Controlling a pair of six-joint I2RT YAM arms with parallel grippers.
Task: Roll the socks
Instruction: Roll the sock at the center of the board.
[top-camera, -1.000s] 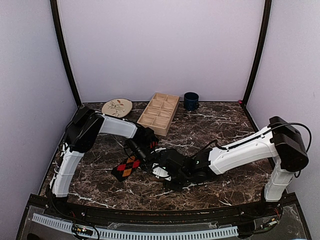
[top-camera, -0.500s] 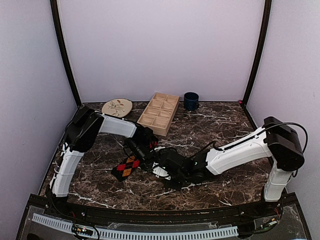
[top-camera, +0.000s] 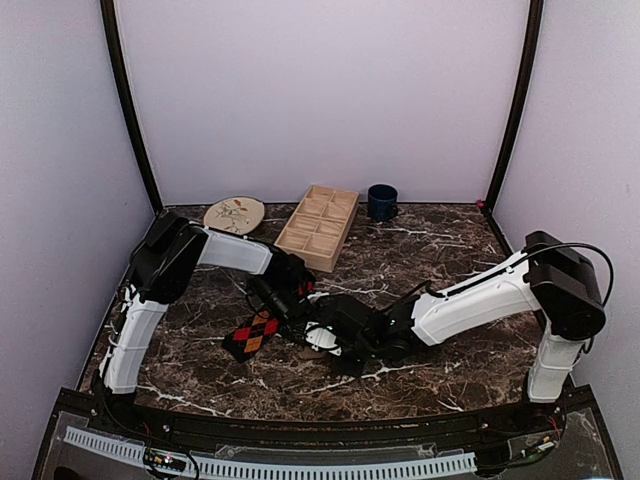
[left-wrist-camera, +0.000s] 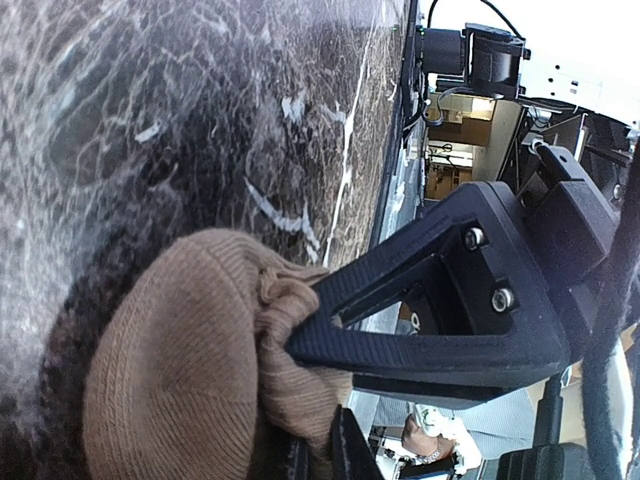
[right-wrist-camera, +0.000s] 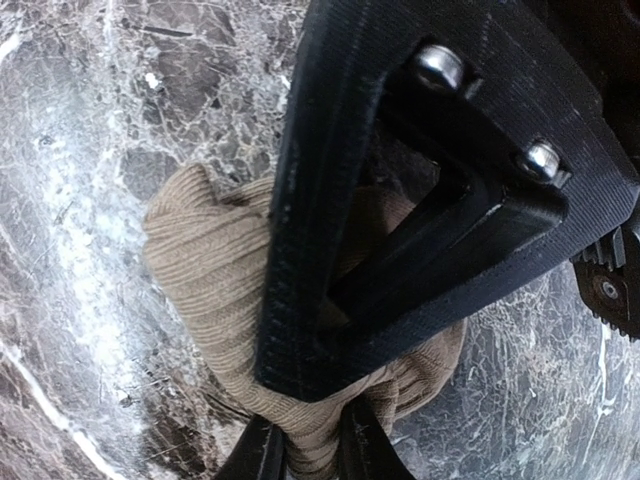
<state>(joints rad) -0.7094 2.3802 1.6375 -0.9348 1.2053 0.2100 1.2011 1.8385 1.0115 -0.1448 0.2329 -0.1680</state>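
Socks are my job here, and both lie near the middle of the dark marble table (top-camera: 440, 255). From the top camera I see the left gripper (top-camera: 295, 308) and the right gripper (top-camera: 322, 335) meet there, tip to tip and very close. Just beside them, on the left, a checked sock (top-camera: 252, 335) in red, orange and black lies flat on the table. I cannot tell if a gripper touches it. The tan sock (left-wrist-camera: 180, 380) shows best in the wrist cameras. It is bunched into a soft lump that rests on the table. In the left wrist camera a big black finger (left-wrist-camera: 430, 330) with two screws presses into its side, and the cloth is pinched tight at the bottom edge of the view. In the right wrist camera the same ribbed cloth is squeezed between two dark tips at the bottom edge. So both grippers are clamped on the tan sock, one from each side. At the back of the table sit a wooden tray (top-camera: 318, 225), a plate (top-camera: 234, 214) and a blue mug (top-camera: 381, 201), the last two well apart from the socks.
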